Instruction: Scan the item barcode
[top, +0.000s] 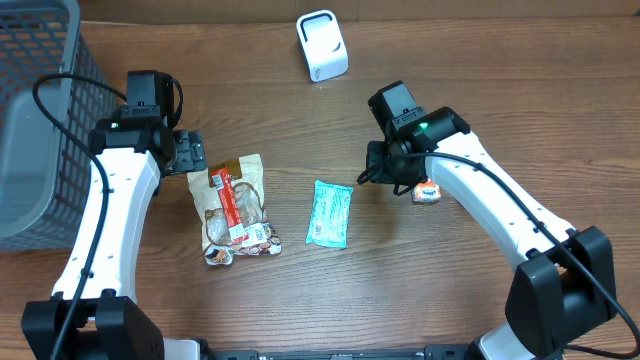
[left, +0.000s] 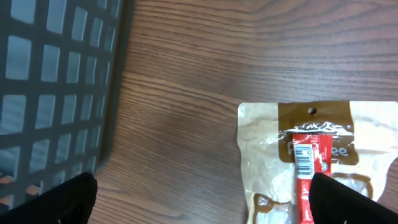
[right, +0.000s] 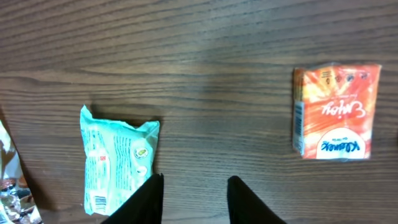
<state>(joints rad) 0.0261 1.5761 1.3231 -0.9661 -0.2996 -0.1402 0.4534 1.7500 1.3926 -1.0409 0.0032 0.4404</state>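
Right gripper part-open, orange carton flat, long axis up-frame, print inverted

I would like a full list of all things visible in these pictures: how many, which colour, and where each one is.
table: one, brown wood, under everything
basket: one, grey mesh, far left
scanner: one, white, top centre
snack bag: one, beige-brown with a red label, left of centre
packet: one, mint green, centre, lying flat
carton: one, orange, right of centre
left end effector: one, black, open, at the snack bag's upper corner
right end effector: one, black, fingers apart, holding nothing, above the table between packet and carton
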